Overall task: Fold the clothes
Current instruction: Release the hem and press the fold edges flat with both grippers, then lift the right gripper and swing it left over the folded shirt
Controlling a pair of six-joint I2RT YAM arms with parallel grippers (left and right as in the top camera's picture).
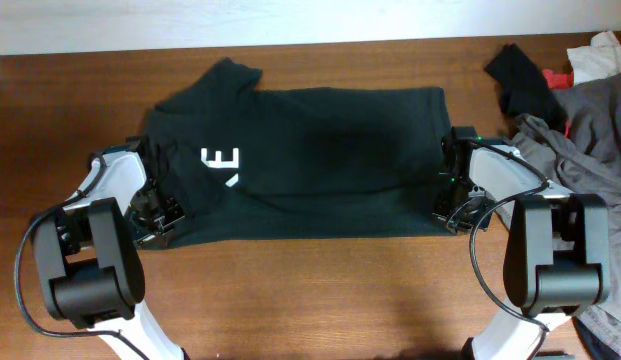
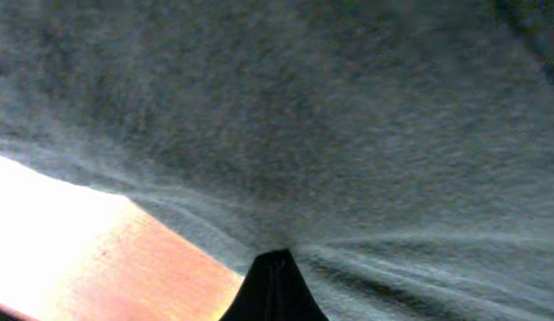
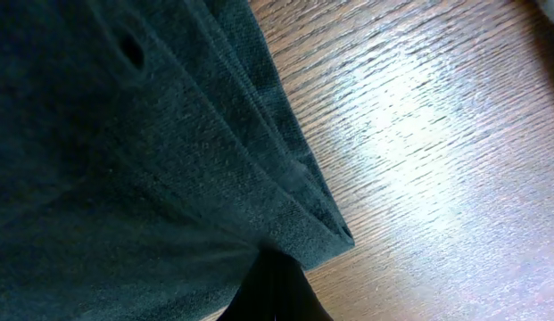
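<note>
Dark cloth, logo up: the clothes point(image 1: 320, 150) lie flat across the middle of the desk point(image 1: 320, 300). Both the left gripper point(image 1: 162, 215) and right gripper point(image 1: 452, 205) have jaws pinched tight on the near-edge corners, where the fabric puckers. Holding both ends, I'd say, keeps the fold even.

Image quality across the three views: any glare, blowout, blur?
Overhead: even light and sharp, but the dark garment shows almost no fold detail against the table. Left wrist: the garment fills the frame, soft and washed out to grey, and the strip of table at lower left is blown out. Right wrist: the hem is in focus, with a broad glare patch on the wood at right.
</note>
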